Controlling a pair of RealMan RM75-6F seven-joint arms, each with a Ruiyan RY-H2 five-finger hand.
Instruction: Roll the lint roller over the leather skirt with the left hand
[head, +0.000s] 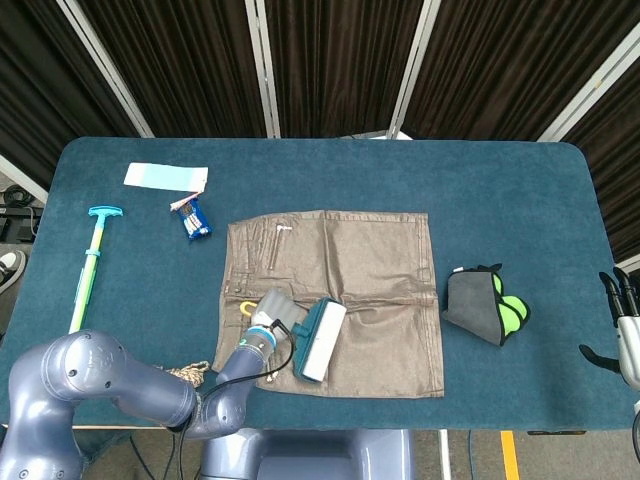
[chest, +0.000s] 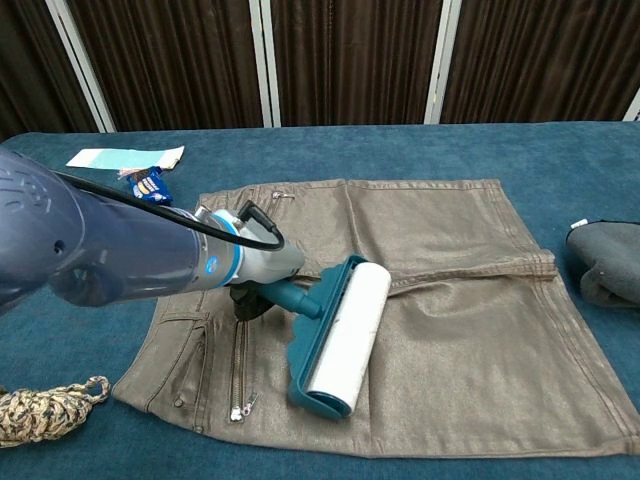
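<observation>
While the left hand (chest: 262, 283) grips it, the lint roller (chest: 340, 335) rests on the leather skirt (chest: 450, 300).

The left hand (head: 268, 312) holds the teal lint roller (head: 318, 341) on the near part of the brown leather skirt (head: 350, 270). The skirt lies flat on the blue counter (head: 330, 175). The right hand (head: 622, 330) is at the right edge.

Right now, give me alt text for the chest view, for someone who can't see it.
The robot's left hand holds a teal lint roller by its handle, white roll lying on a brown leather skirt spread flat on a blue table. A coiled rope lies at lower left, a grey pouch at the right edge.
</observation>
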